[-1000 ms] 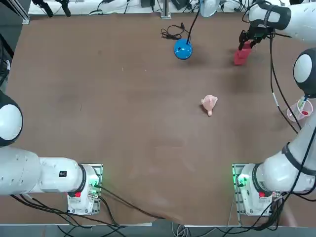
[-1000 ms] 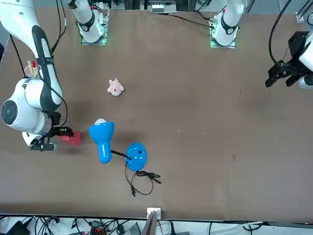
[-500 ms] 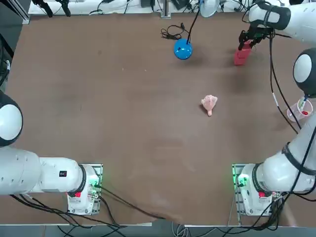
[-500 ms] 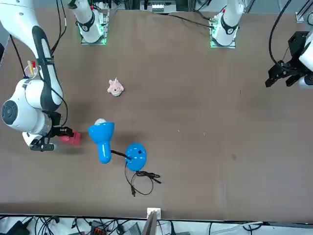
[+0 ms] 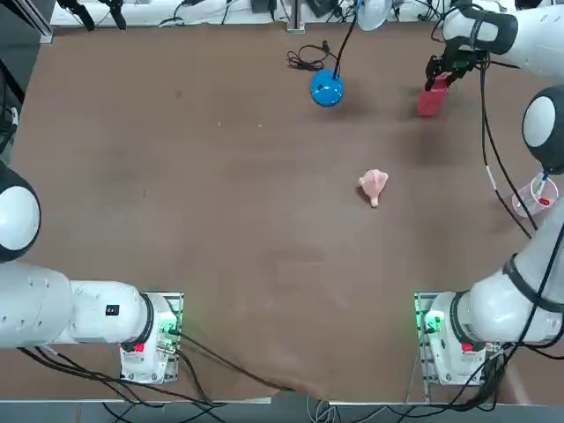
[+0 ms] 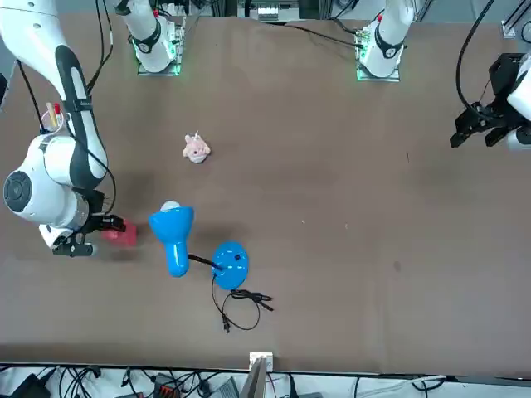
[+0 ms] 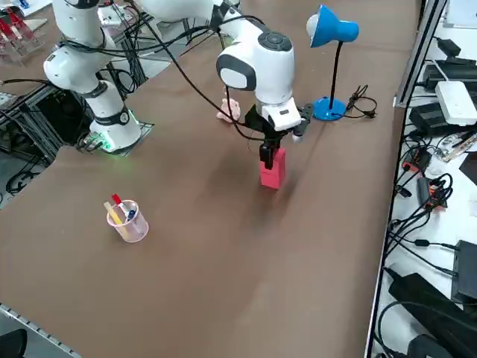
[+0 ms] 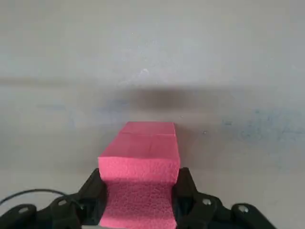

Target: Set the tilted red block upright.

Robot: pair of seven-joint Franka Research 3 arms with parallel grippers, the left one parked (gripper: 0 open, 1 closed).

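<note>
The right tool (image 8: 139, 191) is clamped on the top of the red block (image 8: 140, 167), one black finger (image 8: 93, 188) pressed against each side face, as the wrist view shows. The block (image 7: 272, 168) stands on another red block on the brown table (image 7: 223, 239), with its lower end on that block and its top end between the fingers; from the side it looks close to upright, and whether it leans a little cannot be told. From overhead the block (image 5: 431, 97) sits at the far right part of the table (image 5: 220, 220), away from the robot's base, with the tool (image 5: 438, 75) at its far end. The front view shows the block (image 6: 121, 235) partly hidden behind the arm's wrist, with the tool (image 6: 106, 225) at its side. A blue desk lamp (image 7: 332, 33) stands near the block toward the table's middle, its round base (image 5: 326, 88) on the table and a black cord (image 5: 307, 60) coiled just beside the base. A pale pink toy (image 5: 374, 185) lies well apart from the block, nearer the robot. A clear cup with pens (image 7: 128, 221) stands near the right edge of the table, apart from everything else.
</note>
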